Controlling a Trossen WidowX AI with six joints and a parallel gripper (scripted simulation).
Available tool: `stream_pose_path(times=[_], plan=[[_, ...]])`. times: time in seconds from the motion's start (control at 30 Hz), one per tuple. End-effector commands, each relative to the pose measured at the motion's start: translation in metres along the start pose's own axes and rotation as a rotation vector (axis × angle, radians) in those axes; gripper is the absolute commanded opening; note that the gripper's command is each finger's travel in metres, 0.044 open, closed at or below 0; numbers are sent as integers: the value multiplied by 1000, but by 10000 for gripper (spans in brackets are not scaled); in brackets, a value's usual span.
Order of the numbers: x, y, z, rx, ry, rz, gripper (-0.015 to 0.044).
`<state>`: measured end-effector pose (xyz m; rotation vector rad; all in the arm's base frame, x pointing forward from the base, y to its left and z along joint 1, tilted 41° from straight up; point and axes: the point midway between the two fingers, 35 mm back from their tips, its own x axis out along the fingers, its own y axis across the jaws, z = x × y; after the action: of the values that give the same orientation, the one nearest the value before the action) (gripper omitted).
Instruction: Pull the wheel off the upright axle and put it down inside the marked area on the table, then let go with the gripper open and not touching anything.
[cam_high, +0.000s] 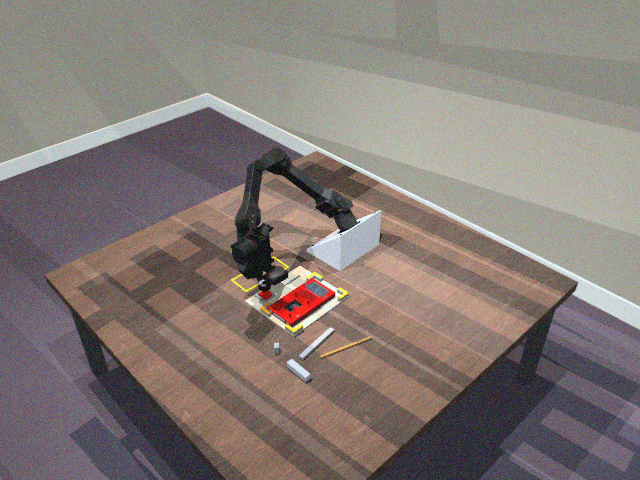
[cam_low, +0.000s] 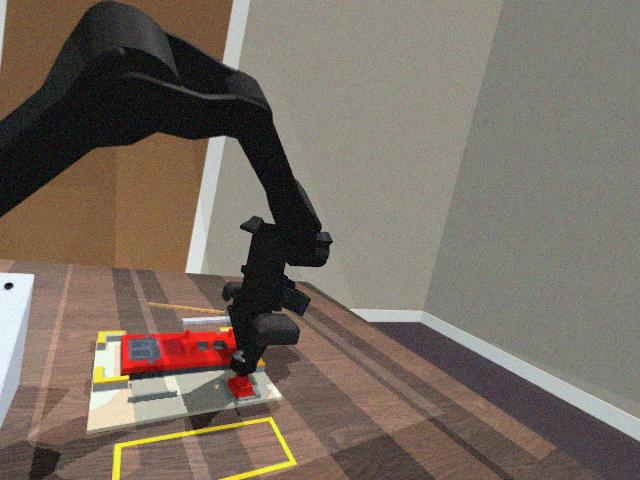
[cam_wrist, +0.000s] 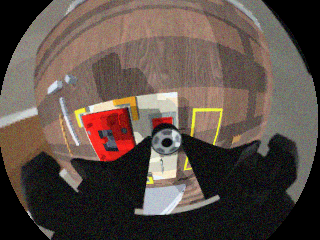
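Your gripper, black, parallel-jawed (cam_high: 264, 281) (cam_low: 242, 367) (cam_wrist: 166, 142): pointing down above the pale board, its fingers closed on the wheel, one finger to either side of it.

Your wheel, small and round, black with a grey spoked face and a dark centre (cam_high: 264, 284) (cam_low: 239, 356) (cam_wrist: 166, 141): between the fingertips, over the small red block. Whether it is clear of the axle, you cannot tell from these views.

One small red block (cam_high: 265, 295) (cam_low: 241, 386) (cam_wrist: 162, 121): set on the pale board, directly under the gripper.

One pale cream rectangular board (cam_high: 253, 301) (cam_low: 111, 415) (cam_wrist: 170, 101): flat on the brown wood-plank table (cam_high: 413, 330) (cam_low: 361, 413) (cam_wrist: 165, 65), carrying yellow corner brackets.

One red rectangular panel with grey insets (cam_high: 305, 304) (cam_low: 178, 351) (cam_wrist: 120, 125): lying on the board, between the brackets.

One marked area, a yellow outline (cam_high: 238, 281) (cam_low: 193, 431) (cam_wrist: 207, 109): on the table beside the board; your wheel is outside it, held up.

Loose pieces, on the far side of the board from the outline: one long pale grey bar (cam_high: 316, 343) (cam_low: 206, 320) (cam_wrist: 69, 121); one thin orange stick (cam_high: 346, 346) (cam_low: 186, 308) (cam_wrist: 65, 132); one short pale grey block (cam_high: 298, 370) (cam_wrist: 55, 87); one tiny grey block (cam_high: 276, 348) (cam_wrist: 71, 79).

One white wedge-shaped stand (cam_high: 356, 245) (cam_low: 15, 320) (cam_wrist: 162, 199): by the arm's base.
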<state>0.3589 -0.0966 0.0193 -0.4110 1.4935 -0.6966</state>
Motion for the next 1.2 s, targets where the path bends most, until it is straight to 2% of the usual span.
stream_pose_path(times=[0.0, 1.17], plan=[[-6, 0, 1, 2, -7, 3, 0], [-17, 0, 1, 0, -5, 2, 0]])
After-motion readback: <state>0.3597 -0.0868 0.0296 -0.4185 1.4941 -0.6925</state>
